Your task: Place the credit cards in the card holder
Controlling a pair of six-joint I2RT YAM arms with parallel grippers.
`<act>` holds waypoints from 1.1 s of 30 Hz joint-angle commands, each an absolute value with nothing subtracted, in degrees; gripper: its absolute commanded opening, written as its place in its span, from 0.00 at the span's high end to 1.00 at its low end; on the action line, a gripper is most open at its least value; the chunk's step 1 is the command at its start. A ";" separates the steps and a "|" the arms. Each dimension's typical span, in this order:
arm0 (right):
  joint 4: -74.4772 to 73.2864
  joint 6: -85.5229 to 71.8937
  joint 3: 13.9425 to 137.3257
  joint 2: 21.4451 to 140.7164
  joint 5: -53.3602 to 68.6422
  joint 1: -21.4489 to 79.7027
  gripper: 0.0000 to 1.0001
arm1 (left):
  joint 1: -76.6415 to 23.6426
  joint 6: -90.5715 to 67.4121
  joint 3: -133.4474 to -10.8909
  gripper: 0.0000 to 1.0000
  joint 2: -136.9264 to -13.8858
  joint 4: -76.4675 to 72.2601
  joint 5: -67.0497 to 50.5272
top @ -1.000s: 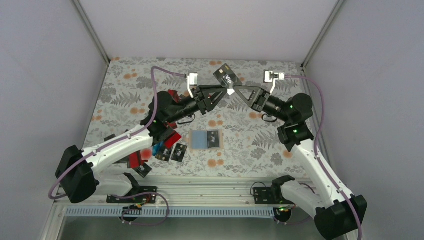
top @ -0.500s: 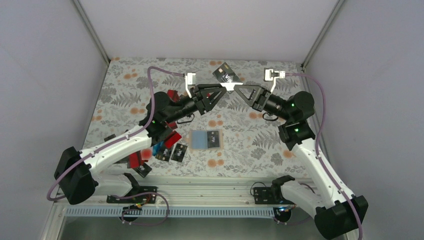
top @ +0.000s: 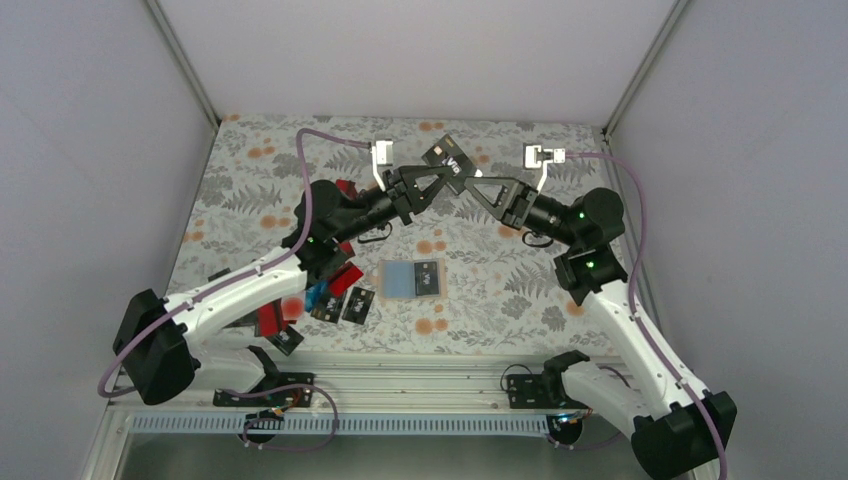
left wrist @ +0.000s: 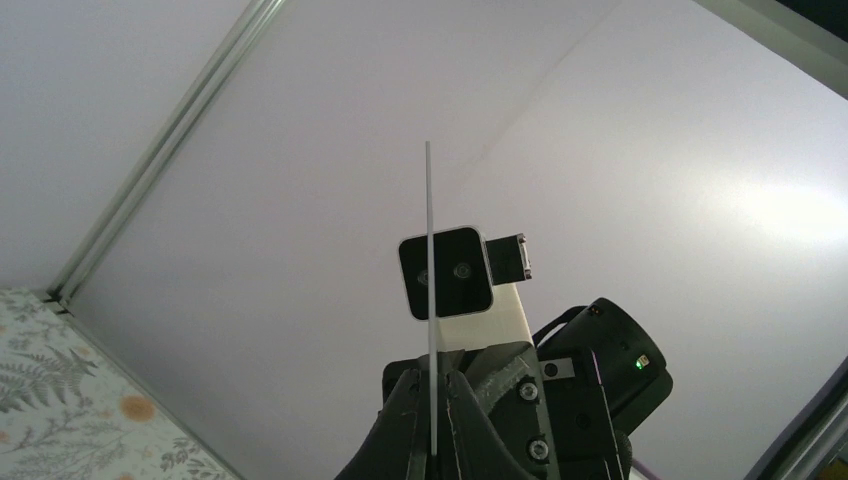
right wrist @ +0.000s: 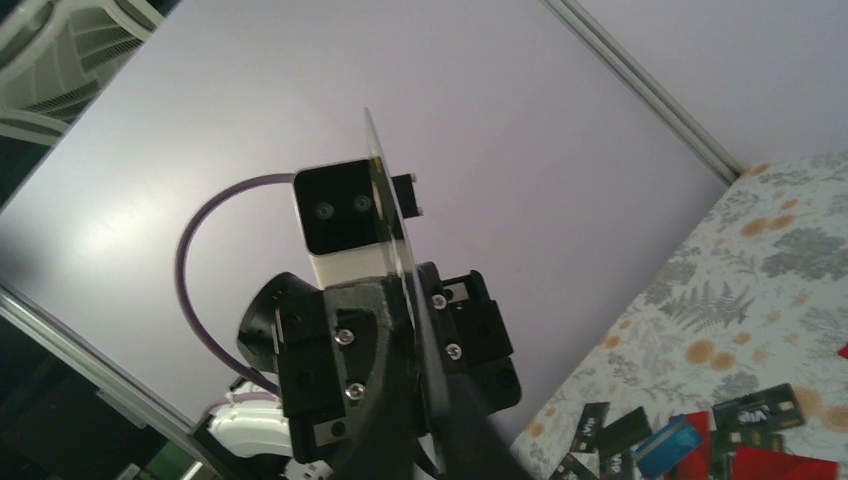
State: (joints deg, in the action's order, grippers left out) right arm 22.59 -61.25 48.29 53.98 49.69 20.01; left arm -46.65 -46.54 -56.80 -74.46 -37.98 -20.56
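Midair, both end effectors (top: 454, 172) (top: 465, 184) pinch one card (top: 446, 154) edge.

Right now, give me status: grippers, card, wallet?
Left gripper and right gripper both shut on one black card, held in the air. Wallet lies open, untouched. Loose cards left of it.

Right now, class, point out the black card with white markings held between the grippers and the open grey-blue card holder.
Black card with white markings (top: 448, 155): top external view, printed face.
Open grey-blue card holder (top: 398, 280): top external view, left inner panel.
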 commanded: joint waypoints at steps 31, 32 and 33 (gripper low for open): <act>-2.09 -29.25 54.12 55.99 64.64 27.13 0.79 | -42.36 -29.09 -64.78 0.98 -67.58 8.85 -43.78; -2.03 -29.31 54.26 56.22 64.48 27.15 0.80 | -42.36 -28.96 -64.68 0.98 -67.58 8.95 -43.86; -2.14 -29.35 54.38 56.39 64.34 27.26 0.81 | -42.39 -28.87 -64.54 0.98 -67.50 9.01 -44.23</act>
